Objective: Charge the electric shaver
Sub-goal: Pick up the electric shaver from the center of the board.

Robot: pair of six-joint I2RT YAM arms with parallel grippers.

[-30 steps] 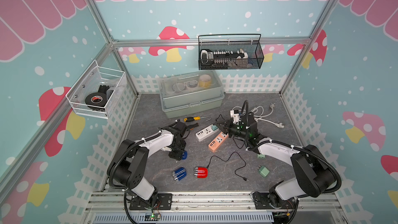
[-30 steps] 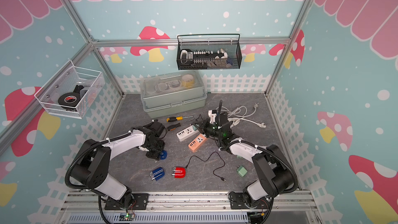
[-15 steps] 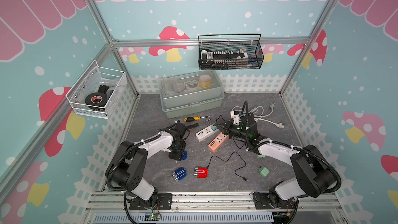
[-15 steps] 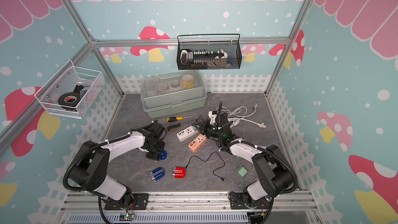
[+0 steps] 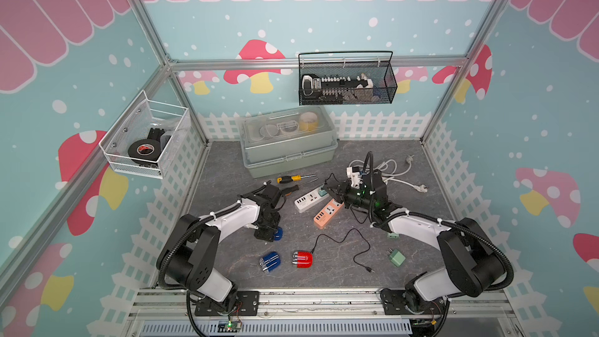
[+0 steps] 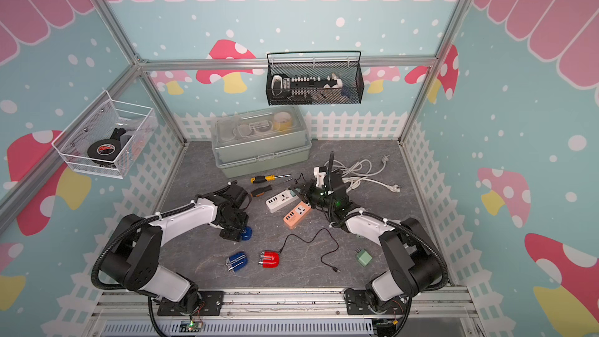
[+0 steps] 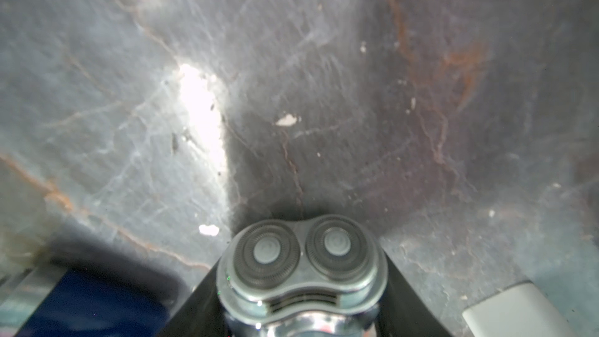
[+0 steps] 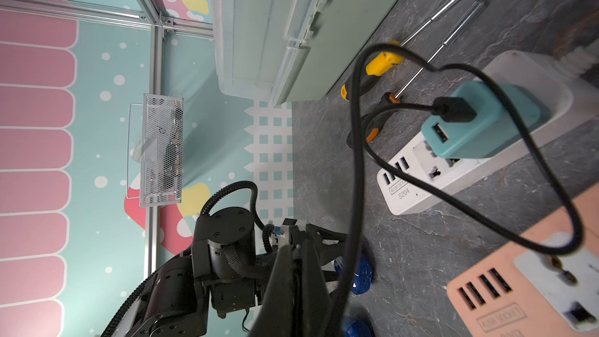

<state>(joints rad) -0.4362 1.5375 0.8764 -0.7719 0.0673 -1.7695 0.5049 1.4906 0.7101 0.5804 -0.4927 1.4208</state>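
Little has moved in the last second; the left gripper [image 5: 267,234], left of centre in a top view, clamps the shaver [image 7: 301,254]; the right gripper [image 8: 301,273] is closed, seemingly pinching the cable [image 8: 356,157] already plugged into the adapter [image 8: 479,121]; joining cable to shaver likely remains.

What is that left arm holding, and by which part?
The left end effector grips the blue electric shaver by its body, with the round shaving heads poking out beyond the fingers.
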